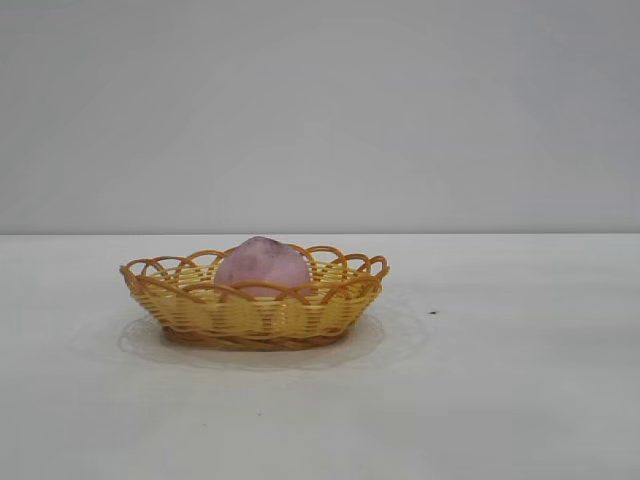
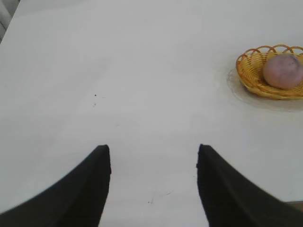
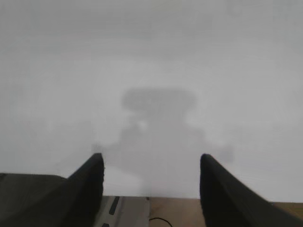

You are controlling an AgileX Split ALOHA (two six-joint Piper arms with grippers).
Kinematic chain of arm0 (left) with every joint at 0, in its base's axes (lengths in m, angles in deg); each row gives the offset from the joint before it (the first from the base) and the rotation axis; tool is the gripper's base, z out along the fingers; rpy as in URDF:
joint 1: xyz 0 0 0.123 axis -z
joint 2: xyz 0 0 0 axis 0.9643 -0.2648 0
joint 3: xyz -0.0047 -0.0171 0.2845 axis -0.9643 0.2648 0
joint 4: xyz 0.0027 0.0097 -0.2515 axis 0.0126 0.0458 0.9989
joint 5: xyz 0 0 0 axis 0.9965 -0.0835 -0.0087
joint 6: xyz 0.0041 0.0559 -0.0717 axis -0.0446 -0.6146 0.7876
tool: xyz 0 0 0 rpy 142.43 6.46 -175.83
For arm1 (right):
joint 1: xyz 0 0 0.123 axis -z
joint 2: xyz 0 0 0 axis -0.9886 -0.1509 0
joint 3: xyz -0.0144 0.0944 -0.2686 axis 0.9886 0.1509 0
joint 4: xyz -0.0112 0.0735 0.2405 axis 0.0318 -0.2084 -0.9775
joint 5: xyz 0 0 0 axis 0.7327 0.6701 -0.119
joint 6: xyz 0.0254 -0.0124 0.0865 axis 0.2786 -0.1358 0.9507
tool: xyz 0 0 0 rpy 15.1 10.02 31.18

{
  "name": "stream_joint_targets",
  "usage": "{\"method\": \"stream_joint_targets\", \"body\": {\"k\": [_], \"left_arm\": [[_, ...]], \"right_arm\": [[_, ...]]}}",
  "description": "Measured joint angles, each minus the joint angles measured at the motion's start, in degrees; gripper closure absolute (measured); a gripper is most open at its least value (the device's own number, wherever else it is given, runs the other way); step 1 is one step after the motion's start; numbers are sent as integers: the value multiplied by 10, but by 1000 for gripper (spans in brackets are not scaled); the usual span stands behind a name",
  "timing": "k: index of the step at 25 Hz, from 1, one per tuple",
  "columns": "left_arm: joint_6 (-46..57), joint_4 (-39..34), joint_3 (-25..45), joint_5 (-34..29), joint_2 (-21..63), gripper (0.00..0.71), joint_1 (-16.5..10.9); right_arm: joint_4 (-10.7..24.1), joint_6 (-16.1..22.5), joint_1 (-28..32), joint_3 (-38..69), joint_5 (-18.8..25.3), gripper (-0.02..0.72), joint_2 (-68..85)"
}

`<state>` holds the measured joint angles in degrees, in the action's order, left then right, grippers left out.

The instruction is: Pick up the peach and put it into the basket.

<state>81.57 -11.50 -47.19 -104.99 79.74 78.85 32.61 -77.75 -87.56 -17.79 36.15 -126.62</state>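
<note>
Peach (image 1: 262,267) sitting inside the basket (image 1: 255,315) on the white table (image 1: 500,400).
Left pincer (image 2: 154,163) hanging well apart from the basket, fingers apart and empty; right pincer (image 3: 151,168) hanging over bare table near its edge, fingers apart, gripping nothing. Small dark speck (image 1: 433,312) lying near the basket; nothing crowding the basket.

Even soft light; right wrist view hazy.
</note>
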Motion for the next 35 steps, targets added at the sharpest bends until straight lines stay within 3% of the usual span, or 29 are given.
{"method": "stream_joint_targets", "body": {"k": [5, 23, 35], "left_arm": [[0, 0, 0, 0, 0, 351, 0], [0, 0, 0, 0, 0, 351, -14], [0, 1, 0, 0, 0, 351, -14]], "right_arm": [[0, 1, 0, 52, 26, 321, 125], [0, 1, 0, 87, 19, 321, 478], [0, 0, 0, 87, 22, 321, 494]]}}
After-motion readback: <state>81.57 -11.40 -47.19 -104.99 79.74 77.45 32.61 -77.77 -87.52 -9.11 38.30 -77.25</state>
